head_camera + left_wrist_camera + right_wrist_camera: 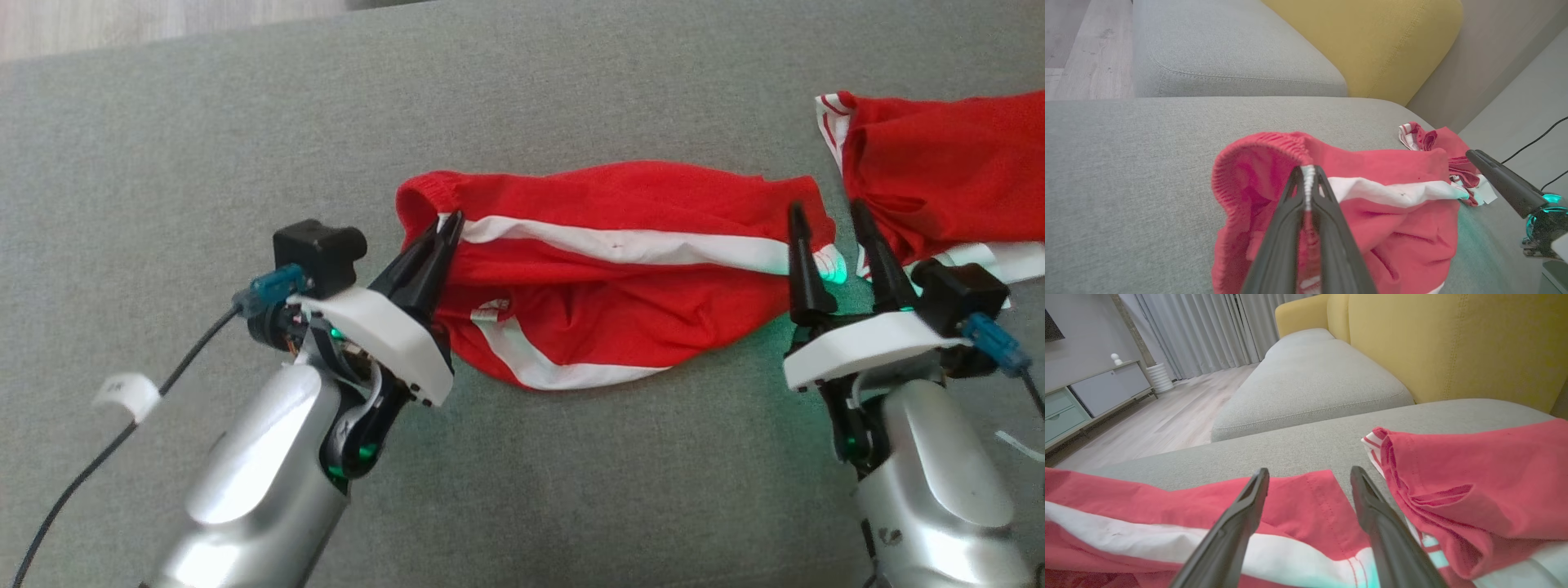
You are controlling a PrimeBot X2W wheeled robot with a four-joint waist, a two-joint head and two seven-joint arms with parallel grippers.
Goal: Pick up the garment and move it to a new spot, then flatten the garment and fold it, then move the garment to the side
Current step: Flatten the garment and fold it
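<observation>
A red garment with white stripes (620,278) lies crumpled across the grey sofa cushion (245,147). My left gripper (451,222) is shut on its elastic waistband, at the white stripe; the left wrist view shows the pinched edge of the garment (1396,171) between my left gripper (1308,171). My right gripper (826,214) is open, its fingers standing over the garment's right end. In the right wrist view the right gripper (1309,477) straddles the red hem of the garment (1298,506) without touching it.
A second red piece with white trim (939,163) lies at the right edge of the cushion. A yellow sofa back (1453,343) rises behind, with another grey seat (1310,379) beyond. Wooden floor (1167,416) and a low cabinet (1090,396) lie further off.
</observation>
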